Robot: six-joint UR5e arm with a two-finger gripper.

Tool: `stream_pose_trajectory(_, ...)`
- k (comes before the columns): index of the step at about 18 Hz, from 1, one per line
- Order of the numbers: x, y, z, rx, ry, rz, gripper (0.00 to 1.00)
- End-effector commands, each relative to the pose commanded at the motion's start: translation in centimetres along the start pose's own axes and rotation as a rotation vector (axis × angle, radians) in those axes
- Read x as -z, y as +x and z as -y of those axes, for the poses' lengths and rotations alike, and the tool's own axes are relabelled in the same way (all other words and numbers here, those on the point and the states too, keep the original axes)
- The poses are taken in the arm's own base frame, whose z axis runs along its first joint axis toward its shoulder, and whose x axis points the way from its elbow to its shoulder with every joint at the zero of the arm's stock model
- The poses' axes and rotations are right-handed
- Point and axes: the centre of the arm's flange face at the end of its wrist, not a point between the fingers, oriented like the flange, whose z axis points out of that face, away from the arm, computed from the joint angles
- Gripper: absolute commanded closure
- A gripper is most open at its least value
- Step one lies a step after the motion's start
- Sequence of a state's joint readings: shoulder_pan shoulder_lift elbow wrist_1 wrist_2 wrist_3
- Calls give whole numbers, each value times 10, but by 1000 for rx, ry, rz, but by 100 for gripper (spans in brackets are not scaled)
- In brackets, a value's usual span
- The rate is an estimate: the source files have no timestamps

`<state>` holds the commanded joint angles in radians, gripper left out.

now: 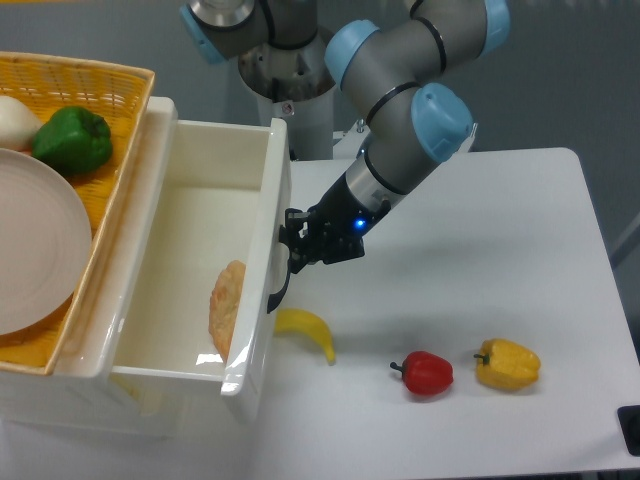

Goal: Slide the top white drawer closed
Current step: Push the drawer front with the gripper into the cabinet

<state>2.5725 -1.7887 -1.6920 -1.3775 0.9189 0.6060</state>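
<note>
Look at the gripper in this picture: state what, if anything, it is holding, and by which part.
The gripper is at the curved black handle on the top white drawer; whether its fingers are closed around that handle or only pressing against it cannot be told.

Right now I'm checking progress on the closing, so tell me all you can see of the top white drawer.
The top white drawer is a deep, glossy white plastic box, pulled well out from under the yellow wicker basket. A flat tan food piece leans inside against its front wall. The end effector presses at the curved black handle on its front.
</note>
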Motion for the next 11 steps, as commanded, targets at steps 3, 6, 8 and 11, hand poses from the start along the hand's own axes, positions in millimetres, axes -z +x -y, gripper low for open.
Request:
stream_pose_trajectory(3,-5,7,2,10,-2,-10,89)
stream_pose_trajectory(6,-9,14,3,5,-7,-11,89)
stream_pose_trajectory(8,-13,18,4,6,-11,-14,89)
stream_pose_trajectory(11,-15,24,5,10,-15,-15,89)
